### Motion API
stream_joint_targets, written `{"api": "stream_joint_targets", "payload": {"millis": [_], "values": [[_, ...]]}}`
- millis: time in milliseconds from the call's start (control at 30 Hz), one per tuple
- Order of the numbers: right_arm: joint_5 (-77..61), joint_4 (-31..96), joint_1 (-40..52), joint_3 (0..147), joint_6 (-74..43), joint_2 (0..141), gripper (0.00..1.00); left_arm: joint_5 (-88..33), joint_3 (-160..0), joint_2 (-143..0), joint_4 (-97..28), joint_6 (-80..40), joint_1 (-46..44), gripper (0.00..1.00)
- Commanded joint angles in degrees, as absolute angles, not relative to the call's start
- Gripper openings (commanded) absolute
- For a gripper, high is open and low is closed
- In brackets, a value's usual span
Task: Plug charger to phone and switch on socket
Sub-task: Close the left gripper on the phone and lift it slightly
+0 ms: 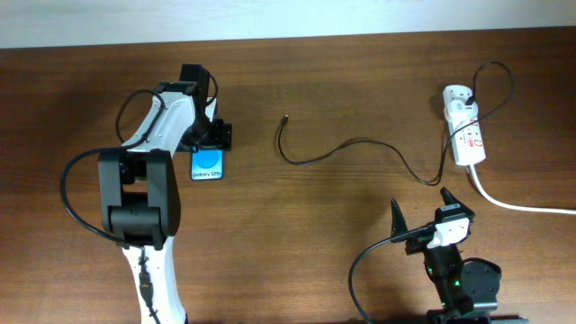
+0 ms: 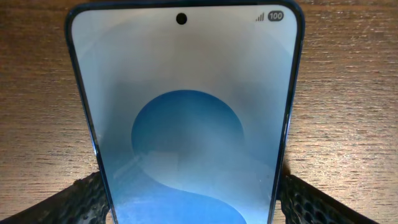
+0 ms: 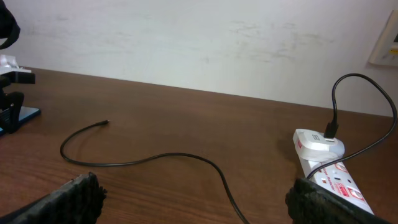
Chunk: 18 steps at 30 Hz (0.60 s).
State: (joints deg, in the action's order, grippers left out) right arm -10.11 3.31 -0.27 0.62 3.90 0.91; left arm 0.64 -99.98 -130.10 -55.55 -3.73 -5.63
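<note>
The phone (image 1: pixel 207 165) lies flat on the wooden table at the left, its blue screen up. It fills the left wrist view (image 2: pixel 186 112). My left gripper (image 1: pixel 209 144) sits over the phone's far end, with one finger pressed against each long edge (image 2: pixel 186 199). The charger, a thin black cable (image 1: pixel 360 142), lies loose mid-table with its plug tip (image 1: pixel 285 116) free, to the right of the phone. Its other end runs to a white adapter in the socket (image 1: pixel 468 135) at the right. My right gripper (image 1: pixel 420 202) is open and empty near the front edge. Its view shows the cable (image 3: pixel 155 155) and the socket (image 3: pixel 329 171).
A thick white cord (image 1: pixel 522 205) runs from the socket off the right edge. A pale wall (image 3: pixel 199 37) stands behind the table's far edge. The phone's blue edge (image 3: pixel 25 115) and the left arm show at the far left of the right wrist view.
</note>
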Motion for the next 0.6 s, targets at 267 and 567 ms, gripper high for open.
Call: {"api": "stream_joint_targets", "payload": {"millis": [267, 567], "values": [[-9.8, 3.7, 0.2, 0.3, 4.1, 0.5, 0.98, -1.5, -98.3, -134.5, -55.4, -3.8, -5.9, 0.88], [-9.8, 3.7, 0.2, 0.3, 4.1, 0.5, 0.98, -1.5, -98.3, -134.5, -56.0, -3.9, -5.9, 0.71]]}}
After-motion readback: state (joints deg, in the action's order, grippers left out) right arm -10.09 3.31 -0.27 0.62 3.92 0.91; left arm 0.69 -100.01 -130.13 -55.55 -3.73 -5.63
